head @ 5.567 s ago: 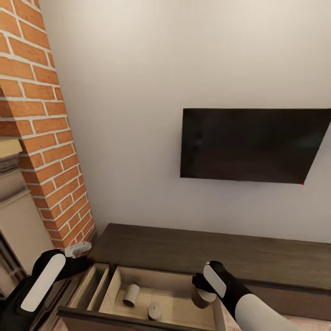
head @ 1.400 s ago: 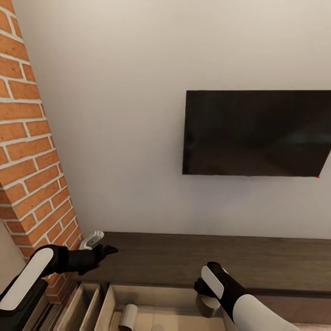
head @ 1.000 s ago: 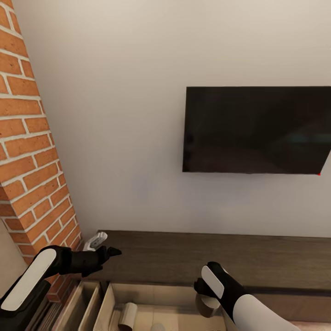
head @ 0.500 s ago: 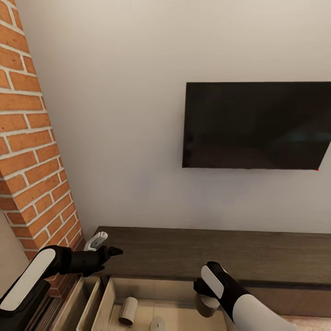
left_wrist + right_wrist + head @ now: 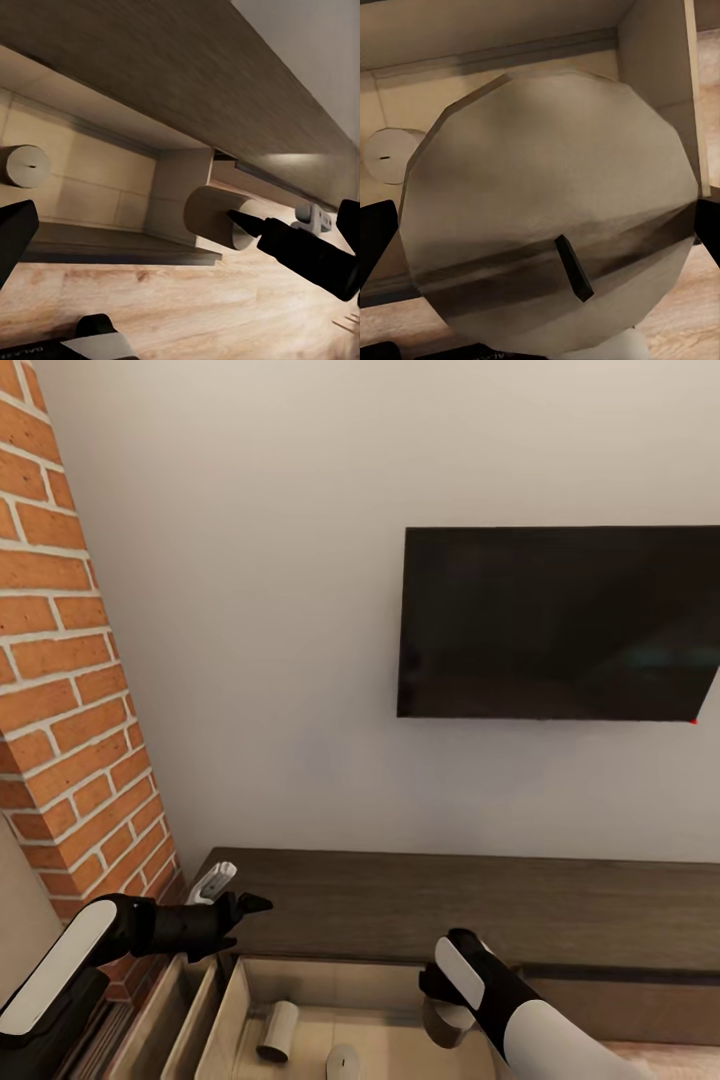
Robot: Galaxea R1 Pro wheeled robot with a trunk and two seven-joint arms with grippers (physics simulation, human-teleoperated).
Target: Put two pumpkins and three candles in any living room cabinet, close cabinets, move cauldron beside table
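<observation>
Dark-brown cabinet (image 5: pixel 480 905) along lower frame, drawer (image 5: pixel 330 1010) pulled open, two candles (image 5: pixel 278 1028) lying inside. Right gripper (image 5: pixel 445 1015) clamped on third candle (image 5: pixel 547 247) above drawer's right end. Best lower it clear of drawer wall, then let go. Left gripper (image 5: pixel 235 910) empty, jaws wide. Right wrist view reveals wick; head view hides it.

At the frame's left stands an orange-red brick column (image 5: pixel 60 690) with pale mortar lines, beside an off-white wall (image 5: pixel 270 610) bearing a black screen (image 5: pixel 555 622) — below, the dark-brown wood-grain cabinet (image 5: pixel 420 905) with its pale beige drawer (image 5: pixel 330 990) holding cream candles (image 5: pixel 278 1030).
</observation>
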